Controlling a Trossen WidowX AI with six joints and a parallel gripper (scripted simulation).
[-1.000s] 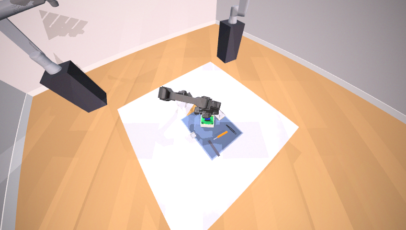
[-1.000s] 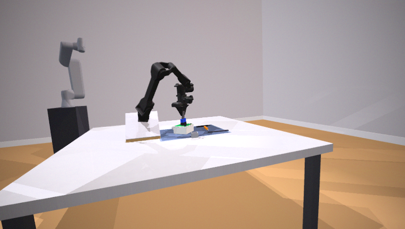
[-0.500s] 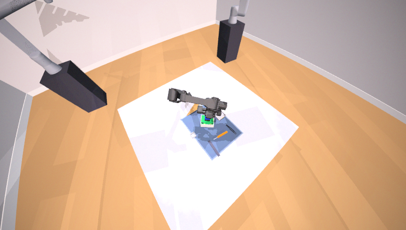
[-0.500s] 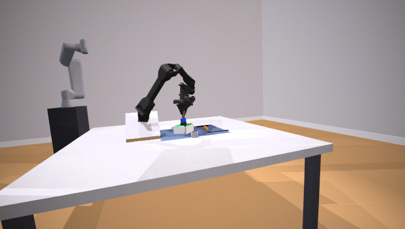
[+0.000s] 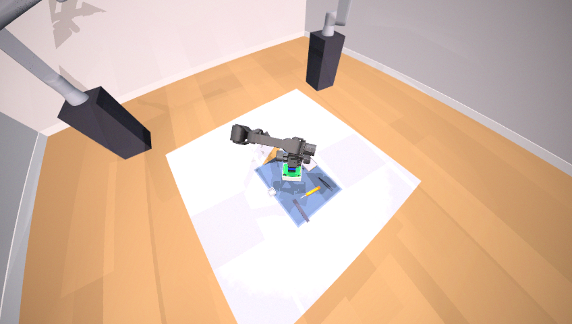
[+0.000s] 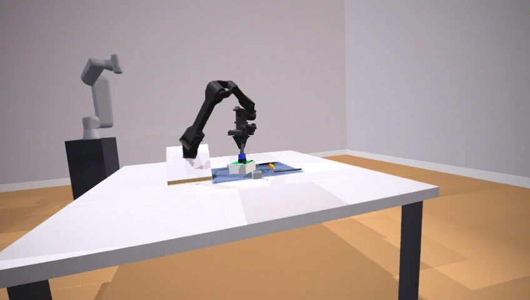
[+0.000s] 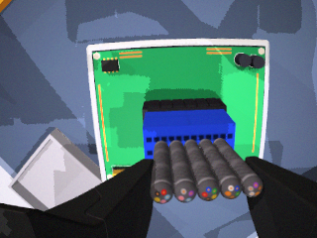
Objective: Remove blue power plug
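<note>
The blue plug (image 5: pixel 291 169) (image 6: pixel 242 156) (image 7: pixel 188 124) is a glossy, square-edged block with rows of small dark holes; five ribbed, dark grey cables (image 7: pixel 198 169) rise from it, their round ends flecked with coloured dots. The claw (image 5: pixel 292 167) (image 6: pixel 242 152) (image 7: pixel 200 170) is pinching the plug, its matte black fingers on either side. The plug lies directly below the claw's body, between the fingertips, and over the black, blocky socket (image 7: pixel 183 105) — whether it has loosened, I cannot tell.

Around the socket spreads the smooth green circuit board (image 5: pixel 285 173) (image 6: pixel 234 162) (image 7: pixel 129 124), set in a pale, boxy holder (image 5: pixel 291 178) (image 6: pixel 241 169) (image 7: pixel 90 74) on a blue mat (image 5: pixel 287 200) (image 6: pixel 223 177) (image 7: pixel 40 89). In the top view, this sits nearer the counter's (image 5: pixel 340 225) (image 6: pixel 297 193) upper corner than its right corner. The shallow, straight-walled grey tray (image 5: pixel 311 165) (image 7: pixel 61 178) lies near the board, towards the counter's upper-right edge. An orange-handled screwdriver (image 5: pixel 311 191) (image 6: pixel 272 165) lies towards the right corner — slim-shafted, beside dark, pointed tweezers (image 5: pixel 326 183).
</note>
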